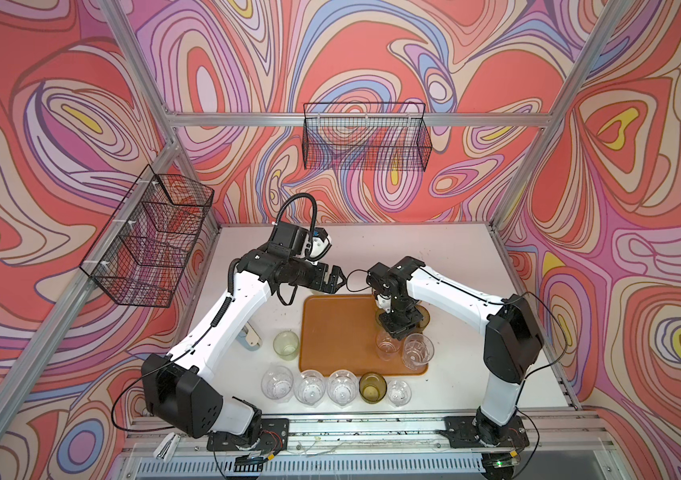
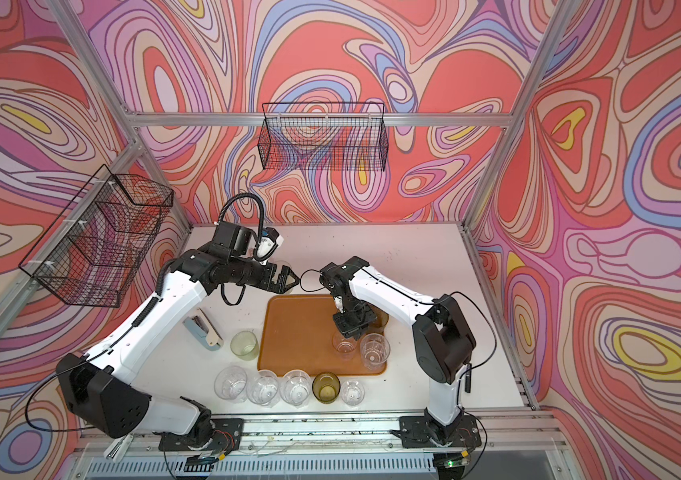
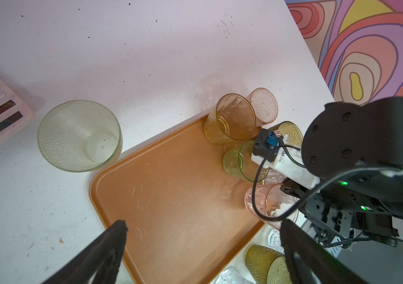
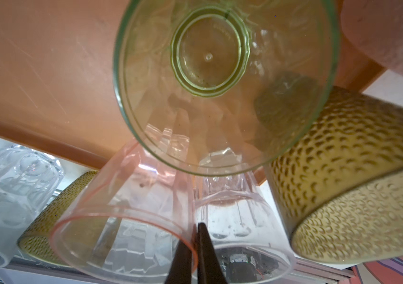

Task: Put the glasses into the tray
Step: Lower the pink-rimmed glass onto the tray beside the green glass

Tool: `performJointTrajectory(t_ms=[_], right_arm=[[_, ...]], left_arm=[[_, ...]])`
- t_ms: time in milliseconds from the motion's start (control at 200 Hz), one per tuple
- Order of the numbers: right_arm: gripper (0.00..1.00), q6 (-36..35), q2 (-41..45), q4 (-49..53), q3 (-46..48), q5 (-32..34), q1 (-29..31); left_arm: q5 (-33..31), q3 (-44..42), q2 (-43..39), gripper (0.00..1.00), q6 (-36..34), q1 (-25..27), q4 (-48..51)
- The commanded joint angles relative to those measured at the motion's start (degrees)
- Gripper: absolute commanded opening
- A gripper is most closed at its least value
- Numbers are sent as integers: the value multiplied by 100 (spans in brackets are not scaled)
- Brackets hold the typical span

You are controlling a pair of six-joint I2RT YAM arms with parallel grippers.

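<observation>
You get both top views from high above the front, looking down on the whole table point(image 1: 455, 257) | left wrist looks down from mid-height on the tray point(image 3: 171, 196) | right wrist sits very close among glasses point(image 4: 220, 73), sharing that tray.

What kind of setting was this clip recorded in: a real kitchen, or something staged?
Staged, most likely a robot test cell. Printed swirl-pattern walls on an aluminium frame enclose a white table, both arms are bolted to a rail at its front edge, and empty wire baskets hang on the frame.

Bright, even light with soft shadows; top views bend at the edges, and close wrist views blur.
</observation>
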State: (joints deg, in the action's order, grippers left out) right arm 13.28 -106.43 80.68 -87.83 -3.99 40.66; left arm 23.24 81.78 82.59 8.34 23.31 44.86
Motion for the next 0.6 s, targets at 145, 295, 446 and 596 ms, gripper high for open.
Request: performJointTrajectory(t_ms=[145, 295, 446, 596], right_arm=[[0, -53, -166, -79, 42, 110, 36], [0, -53, -189, -103, 112, 142, 42], [2, -40, -205, -110, 166, 222, 55], [4, -28, -208, -112, 144, 272, 64]], left_arm=[[-57, 172, 34, 100, -95, 18, 181], [-66, 172, 38, 100, -91, 18, 185], [-60, 176, 47, 100, -95, 18, 183], [-77, 172, 47, 100, -91, 20, 190]])
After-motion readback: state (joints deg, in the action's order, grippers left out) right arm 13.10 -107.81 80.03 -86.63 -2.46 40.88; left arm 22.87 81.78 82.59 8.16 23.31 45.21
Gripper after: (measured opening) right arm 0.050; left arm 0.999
